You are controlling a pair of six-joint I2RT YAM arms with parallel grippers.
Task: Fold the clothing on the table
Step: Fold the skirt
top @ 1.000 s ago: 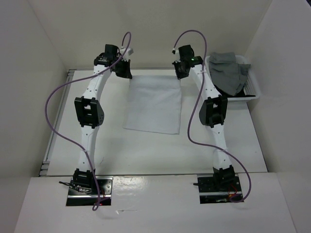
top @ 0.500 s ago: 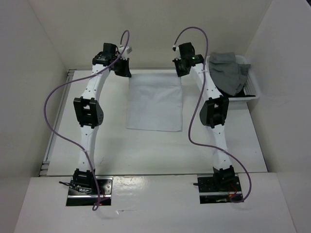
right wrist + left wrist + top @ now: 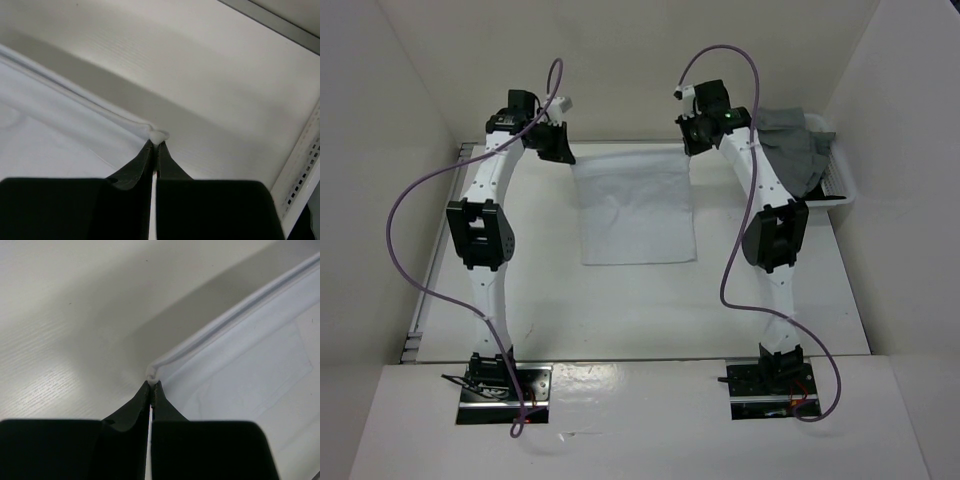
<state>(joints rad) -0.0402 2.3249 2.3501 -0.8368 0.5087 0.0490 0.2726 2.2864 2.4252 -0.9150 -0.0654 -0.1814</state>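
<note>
Thin, soft white rectangular garment (image 3: pixel 635 210) lies with its far edge lifted and faintly creased, toward the far side of the matte white tabletop (image 3: pixel 620 300). Left fingers (image 3: pixel 136 407), black and tapered, clench its far-left hemmed corner. Right fingers (image 3: pixel 137 165) clench the far-right corner. Both corners are pinched into small bunched nubs.

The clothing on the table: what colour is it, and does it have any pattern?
Plain white, with no print. The clothing shows best in the top external view.
</note>
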